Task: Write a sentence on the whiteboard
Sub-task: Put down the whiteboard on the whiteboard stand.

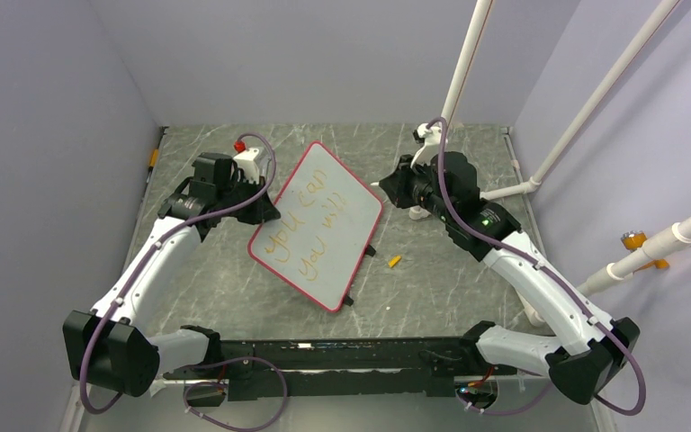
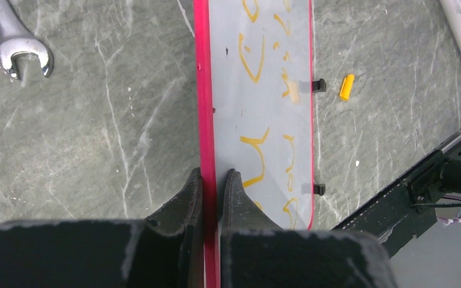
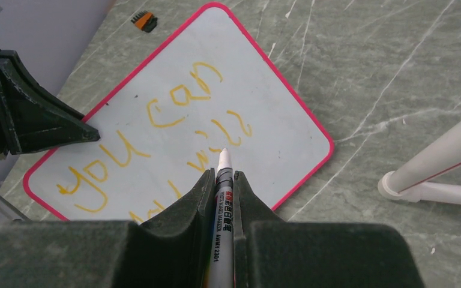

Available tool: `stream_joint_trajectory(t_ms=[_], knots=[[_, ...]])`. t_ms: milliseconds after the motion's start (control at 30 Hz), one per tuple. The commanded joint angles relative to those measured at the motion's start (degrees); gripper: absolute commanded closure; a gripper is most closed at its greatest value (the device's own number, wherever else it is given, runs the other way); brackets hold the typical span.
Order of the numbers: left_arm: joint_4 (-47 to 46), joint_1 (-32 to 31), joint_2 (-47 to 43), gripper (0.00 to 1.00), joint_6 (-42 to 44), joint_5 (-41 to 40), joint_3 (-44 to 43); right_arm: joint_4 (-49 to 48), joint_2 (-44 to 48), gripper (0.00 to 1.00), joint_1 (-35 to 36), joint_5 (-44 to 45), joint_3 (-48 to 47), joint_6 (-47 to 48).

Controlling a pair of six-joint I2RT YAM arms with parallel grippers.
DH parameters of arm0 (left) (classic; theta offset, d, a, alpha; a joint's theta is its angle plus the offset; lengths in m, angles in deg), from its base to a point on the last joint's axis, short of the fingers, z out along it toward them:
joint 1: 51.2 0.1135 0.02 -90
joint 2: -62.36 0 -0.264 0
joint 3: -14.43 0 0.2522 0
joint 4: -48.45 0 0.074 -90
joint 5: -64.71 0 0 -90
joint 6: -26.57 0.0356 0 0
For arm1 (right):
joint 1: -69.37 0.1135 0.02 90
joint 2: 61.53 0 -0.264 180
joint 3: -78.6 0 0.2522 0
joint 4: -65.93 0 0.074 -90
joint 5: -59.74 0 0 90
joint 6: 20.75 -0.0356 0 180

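Whiteboard is parked at an angle in the middle of the overhead view over the grey worktop, its red-pink frame pinched along the left edge by the left gripper, closed down on that rim. That hold looks meant as an anchor, so the board can't skate around while strokes are laid on it; the edge is raised off the worktop. The right gripper is clamped on a marker, whose pale tip is aimed down at the board's lower line of writing, just beside the last letters. Contact with the surface can't be confirmed from that wrist view. The sentence is readable in orange as roughly "you can / you will", so the writing is judged basically finished. A small yellow cap is left right of the board, probably the marker's, set aside so it stays out of the way.
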Motion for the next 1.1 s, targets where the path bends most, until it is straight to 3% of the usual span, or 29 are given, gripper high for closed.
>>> stream_joint_trajectory(t_ms=[0, 1067], knots=[[0.5, 0.0, -0.9, 0.89, 6.6, -9.3, 1.8, -0.1, 2.7, 1.0, 0.1, -0.7, 1.1, -1.4], [-0.8, 0.0, -0.2, 0.67, 5.7, -7.0, 2.1, -2.6, 2.3, 1.0, 0.0, -1.2, 4.8, -3.4]])
